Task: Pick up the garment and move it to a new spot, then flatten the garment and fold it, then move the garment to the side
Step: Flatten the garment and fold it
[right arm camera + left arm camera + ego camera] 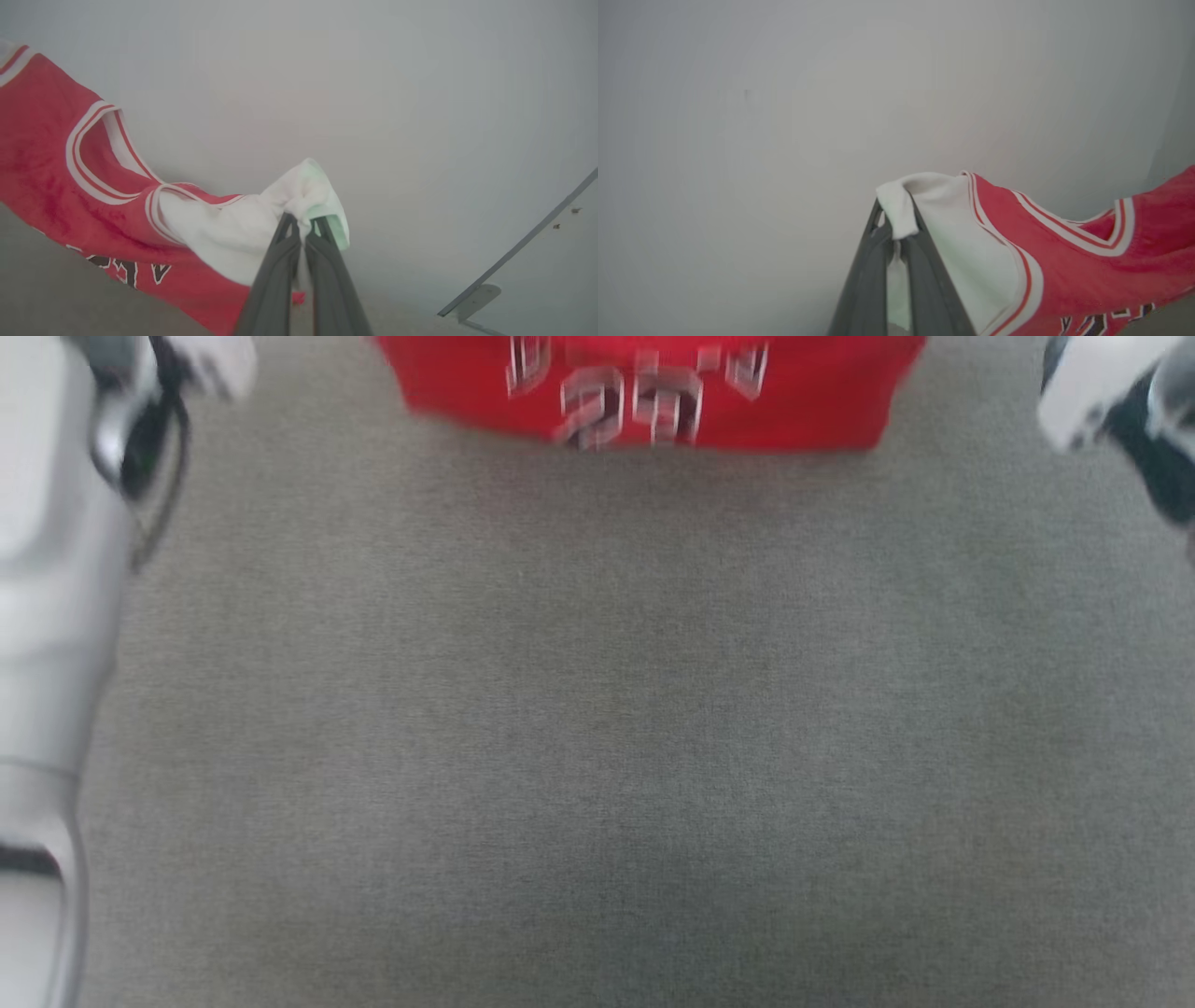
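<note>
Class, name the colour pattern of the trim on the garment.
The trim on the garment is red-and-white striped, clearest in the right wrist view.

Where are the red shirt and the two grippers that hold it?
red shirt (pixel 649 392), head view, chest at the lettering.
left gripper (pixel 896 214), left wrist view, between fingertips shut on a white sleeve.
right gripper (pixel 306 221), right wrist view, between fingertips shut on a white sleeve.

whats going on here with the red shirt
The robot holds the shirt up by its two white sleeves: the left gripper is shut on one, the right gripper on the other. The shirt hangs spread between them over the gray surface, not yet laid flat or folded.
</note>
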{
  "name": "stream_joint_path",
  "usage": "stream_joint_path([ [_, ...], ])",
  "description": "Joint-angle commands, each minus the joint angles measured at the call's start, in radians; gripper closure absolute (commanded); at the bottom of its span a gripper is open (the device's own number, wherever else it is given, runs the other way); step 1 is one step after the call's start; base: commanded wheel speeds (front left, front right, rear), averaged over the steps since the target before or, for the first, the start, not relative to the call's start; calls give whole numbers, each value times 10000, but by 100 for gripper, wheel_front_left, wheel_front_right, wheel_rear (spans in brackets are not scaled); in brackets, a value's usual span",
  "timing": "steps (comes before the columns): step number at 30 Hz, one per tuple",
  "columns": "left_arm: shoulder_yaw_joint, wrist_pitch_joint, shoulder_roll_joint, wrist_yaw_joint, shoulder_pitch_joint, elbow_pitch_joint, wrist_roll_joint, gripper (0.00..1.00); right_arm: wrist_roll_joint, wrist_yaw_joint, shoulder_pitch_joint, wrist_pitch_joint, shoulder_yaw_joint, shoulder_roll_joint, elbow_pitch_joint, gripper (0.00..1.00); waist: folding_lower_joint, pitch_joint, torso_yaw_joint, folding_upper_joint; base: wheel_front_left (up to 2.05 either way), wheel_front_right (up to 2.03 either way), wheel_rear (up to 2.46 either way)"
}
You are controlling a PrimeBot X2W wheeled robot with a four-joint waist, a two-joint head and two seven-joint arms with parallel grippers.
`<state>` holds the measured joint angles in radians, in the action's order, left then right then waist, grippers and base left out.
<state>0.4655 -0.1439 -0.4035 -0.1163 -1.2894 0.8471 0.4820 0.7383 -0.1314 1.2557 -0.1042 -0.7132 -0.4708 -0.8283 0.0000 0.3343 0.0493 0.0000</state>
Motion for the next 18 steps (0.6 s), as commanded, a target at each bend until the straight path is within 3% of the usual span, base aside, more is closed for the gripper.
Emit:
stream_joint_path([
  [1, 47, 88, -14, -31, 285, -3, 98, 100, 184, 14, -193, 228, -166, -218, 211, 100, 0, -87, 64, 0, 0, 0, 0],
  [7, 362, 1180, -237, -119, 1879, -439, 913, 100, 1743, 14, -1565, 1346, -857, -1196, 1694, 100, 0, -431, 195, 0, 0, 0, 0],
  [13, 496, 2125, -776, -122, 3911, -1925, 1666, 100, 2637, 12, -3059, 2092, -1431, -2344, 3369, 100, 0, -719, 259, 0, 0, 0, 0],
  [18, 380, 2823, -1366, 419, 5936, -3772, 2167, 100, 3276, 14, -4339, 2698, -1672, -3279, 4561, 100, 0, -852, 247, 0, 0, 0, 0],
])
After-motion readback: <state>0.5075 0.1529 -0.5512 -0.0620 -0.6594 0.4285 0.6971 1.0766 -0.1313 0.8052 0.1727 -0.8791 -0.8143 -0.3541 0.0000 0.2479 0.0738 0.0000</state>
